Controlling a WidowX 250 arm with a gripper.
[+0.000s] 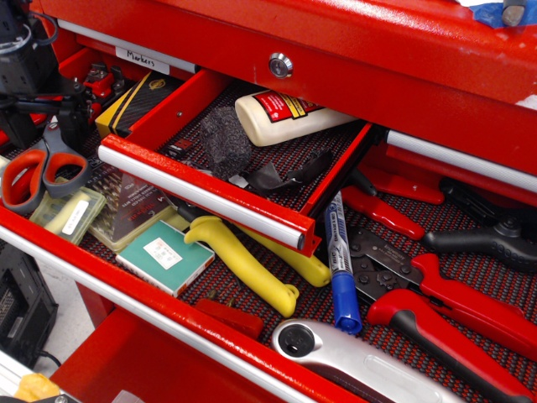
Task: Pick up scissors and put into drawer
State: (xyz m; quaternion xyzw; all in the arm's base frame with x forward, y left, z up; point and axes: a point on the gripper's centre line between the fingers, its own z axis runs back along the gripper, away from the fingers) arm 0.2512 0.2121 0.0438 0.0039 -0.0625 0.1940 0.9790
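Observation:
The scissors (38, 172), with grey handle loops lined orange-red, lie at the far left of the wide lower drawer, blades pointing up and away. My black gripper (46, 124) is open and low over the scissors' blades and pivot, with one finger on each side. The blades are mostly hidden behind it. I cannot tell whether the fingers touch them. The narrow red drawer (168, 109) with its silver bar handle (201, 195) stands pulled open to the right of the gripper.
The narrow drawer holds a white glue bottle (289, 115), a black sponge (225, 138) and a black strap. The wide drawer holds small plastic boxes (164, 254), a yellow-handled tool (243, 264), a blue marker (340, 269) and red-handled pliers (453, 311).

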